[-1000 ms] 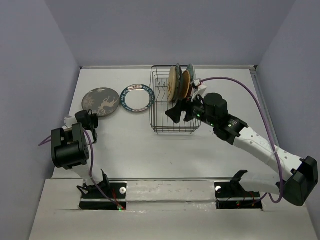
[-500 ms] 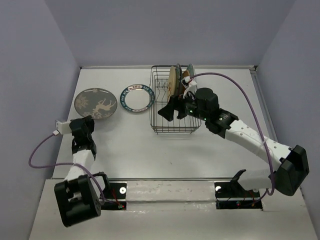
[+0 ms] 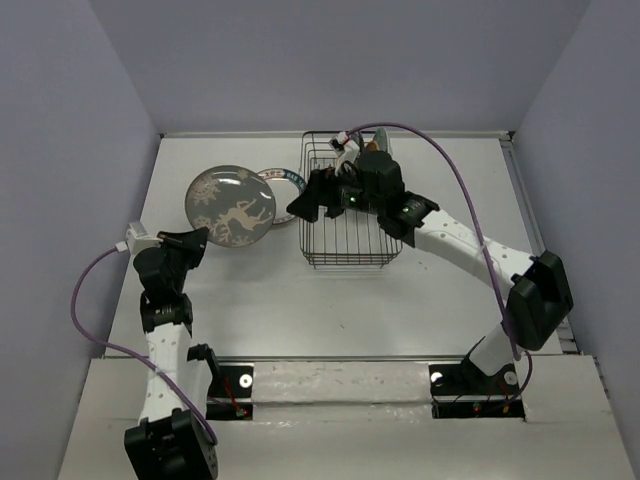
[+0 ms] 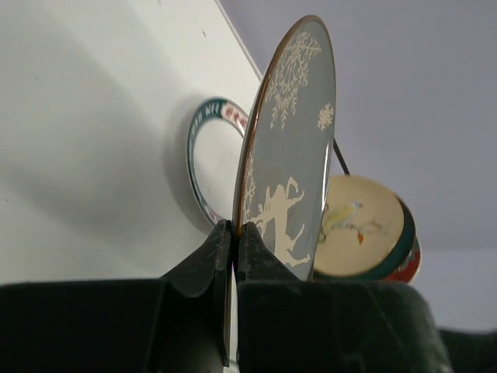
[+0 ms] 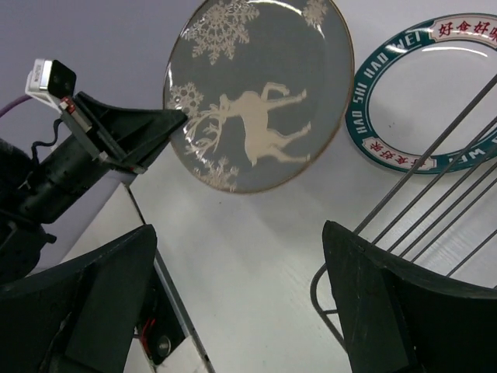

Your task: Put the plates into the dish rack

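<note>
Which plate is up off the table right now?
The grey deer plate, pinched by the left gripper; the teal-rimmed plate lies flat, others stand in the rack.

Soft, even light from above; the tabletop (image 3: 260, 300) reads pale, with only faint shadows. In the left wrist view a dim shade lies behind the grey plate (image 4: 291, 140), whose glaze carries a mild sheen. Both wrist views' jaws are dark, slightly blurred masses near the lens
</note>
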`<state>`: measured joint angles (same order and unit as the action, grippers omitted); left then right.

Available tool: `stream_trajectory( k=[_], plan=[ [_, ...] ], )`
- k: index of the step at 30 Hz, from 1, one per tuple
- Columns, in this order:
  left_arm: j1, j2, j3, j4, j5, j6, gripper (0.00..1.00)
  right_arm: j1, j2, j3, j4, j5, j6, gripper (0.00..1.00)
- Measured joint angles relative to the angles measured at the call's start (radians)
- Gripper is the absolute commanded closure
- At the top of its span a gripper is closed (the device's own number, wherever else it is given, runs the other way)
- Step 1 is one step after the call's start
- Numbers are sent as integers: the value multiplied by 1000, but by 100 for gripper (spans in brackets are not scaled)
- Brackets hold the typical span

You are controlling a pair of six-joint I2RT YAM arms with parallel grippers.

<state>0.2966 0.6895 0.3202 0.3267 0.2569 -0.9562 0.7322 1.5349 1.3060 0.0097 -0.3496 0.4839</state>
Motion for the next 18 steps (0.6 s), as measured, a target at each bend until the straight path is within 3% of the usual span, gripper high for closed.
stream_trajectory(
  k=[7, 18],
  plan=[
    [-89, -20, 58, -137, 204, 94, 94, 0, 189, 110, -21, 33, -10, 4],
    [-200, -48, 137, -153, 318, 161, 95, 0, 209, 150, -116, 234, -95, 4]
  ],
)
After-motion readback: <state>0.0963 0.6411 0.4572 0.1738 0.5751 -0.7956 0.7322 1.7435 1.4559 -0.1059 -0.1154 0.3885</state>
